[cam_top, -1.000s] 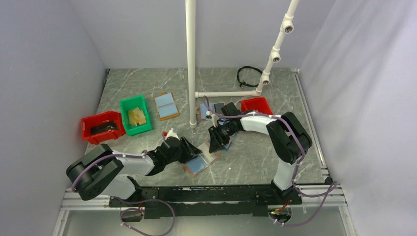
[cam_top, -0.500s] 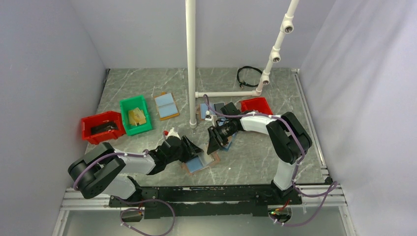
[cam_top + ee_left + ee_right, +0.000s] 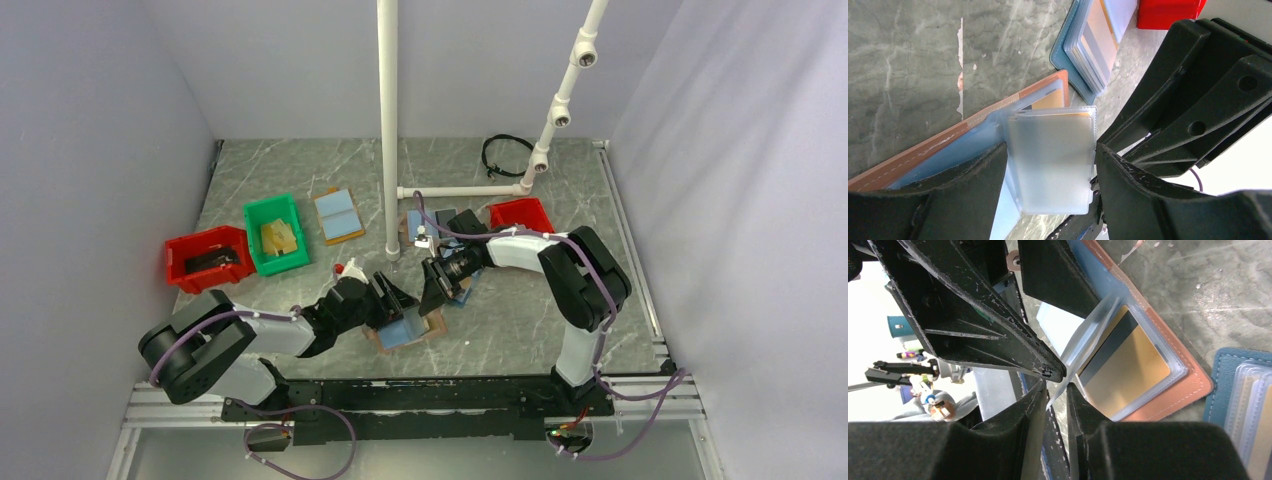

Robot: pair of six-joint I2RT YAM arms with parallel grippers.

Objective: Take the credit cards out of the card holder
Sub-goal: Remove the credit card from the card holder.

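Note:
The card holder (image 3: pixel 405 330) lies open near the table's front middle, with a tan-brown rim (image 3: pixel 923 150) and a light blue inside. My right gripper (image 3: pixel 432 298) is shut on the edge of one clear sleeve (image 3: pixel 1083 347) and holds that page up off the holder (image 3: pixel 1193 382). Under it a gold card with a dark stripe (image 3: pixel 1128 365) sits in a pocket. My left gripper (image 3: pixel 392 300) is open, its fingers either side of the raised sleeve (image 3: pixel 1053 165). The left gripper (image 3: pixel 1050 155) holds nothing. A dark grey card shows at the back by the white pipe.
A navy-rimmed holder (image 3: pixel 458 288) lies just right of the grippers; it also shows in the left wrist view (image 3: pixel 1088 45) and the right wrist view (image 3: pixel 1243 390). A second tan holder (image 3: pixel 338 214), green bin (image 3: pixel 275 235), two red bins (image 3: pixel 208 258) (image 3: pixel 520 213) and a white pipe frame (image 3: pixel 388 130) stand behind.
My left gripper stays over the holder's near half, and the holder has shifted a little. The right gripper stays at the holder's far edge.

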